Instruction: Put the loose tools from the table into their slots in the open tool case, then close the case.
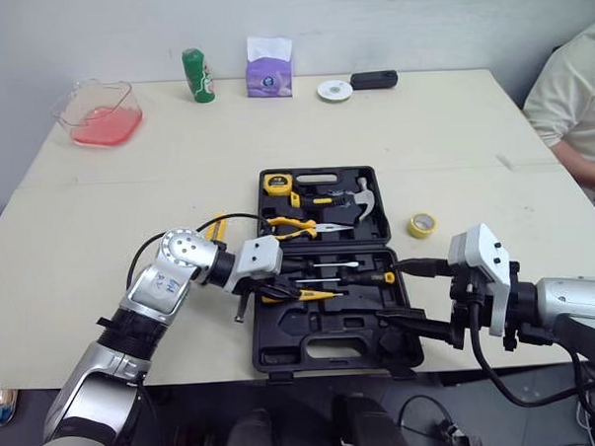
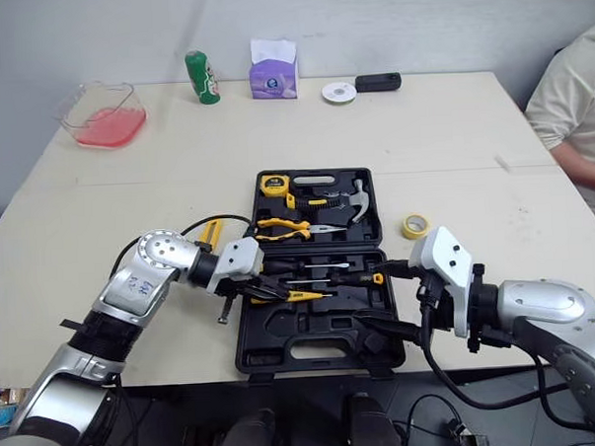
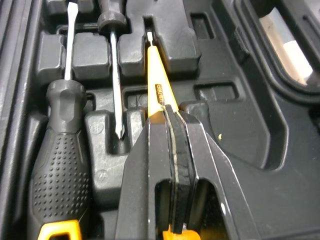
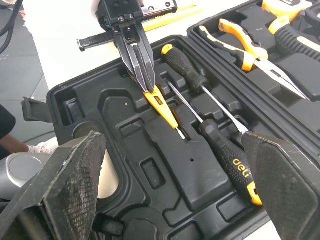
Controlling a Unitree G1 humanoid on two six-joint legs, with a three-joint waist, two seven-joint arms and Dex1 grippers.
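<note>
Yellow slim screwdriver [image 3: 158,90] pinched in left gripper [image 3: 171,114], tip resting in black plastic tool case [image 1: 333,346]; right gripper [image 1: 419,297] spread wide.

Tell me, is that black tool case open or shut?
Open: the tool case lies spread flat, with pliers and screwdrivers showing inside.

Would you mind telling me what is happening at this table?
The robot is packing a black plastic tool case. Its left gripper is shut on a slim yellow screwdriver, holding it at a slot beside two black-handled screwdrivers. The right gripper hovers open at the case's near right edge. A yellow tape roll lies loose on the table, and the case is open.
</note>
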